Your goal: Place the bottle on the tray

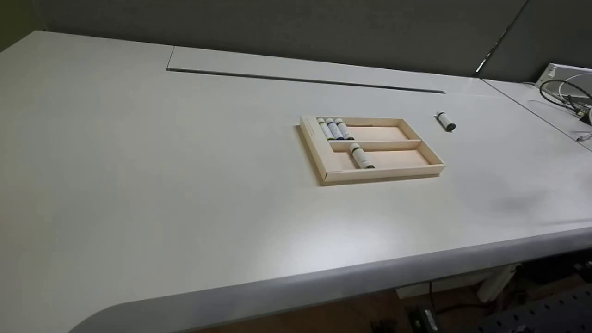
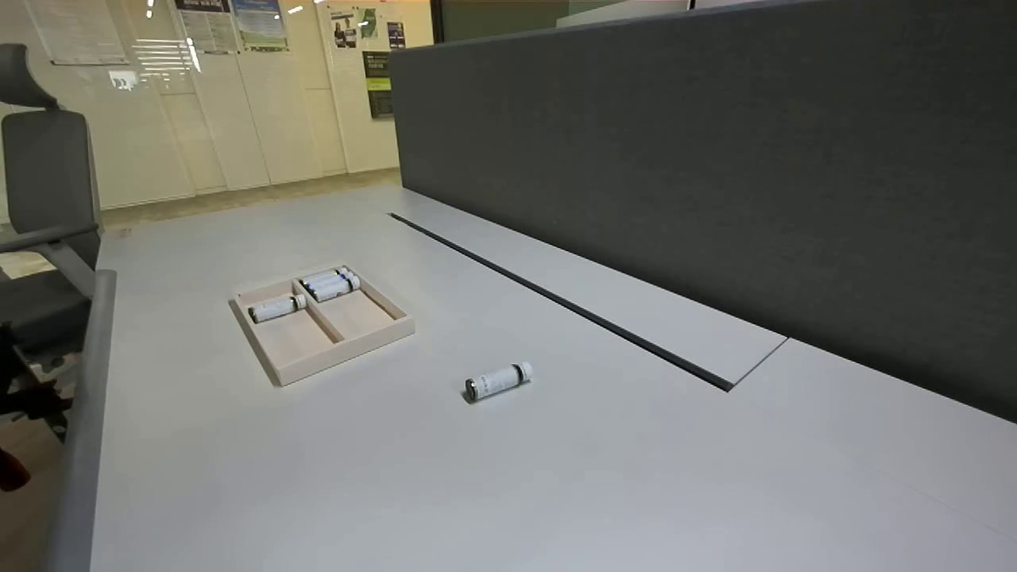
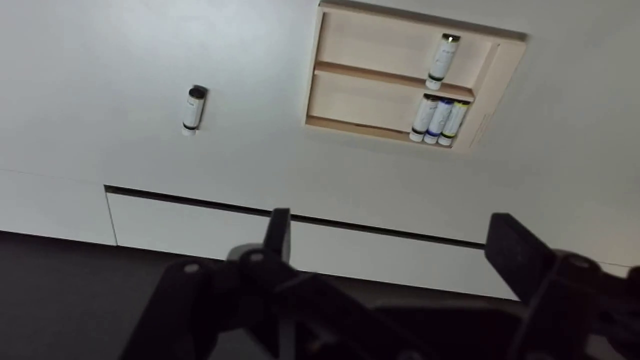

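Observation:
The bottle, a small white vial with a dark end and a white cap, lies on its side on the table apart from the tray. It shows in both exterior views and at the left of the wrist view. The light-wood tray has two long compartments; it also shows in an exterior view and at the top right of the wrist view. My gripper is open, with nothing between its fingers, high above the table. The gripper is out of both exterior views.
Three similar vials lie in a row in one compartment, and a single vial leans in the other. A grey partition borders the table's back edge. Cables lie at a corner. A chair stands beyond the front edge.

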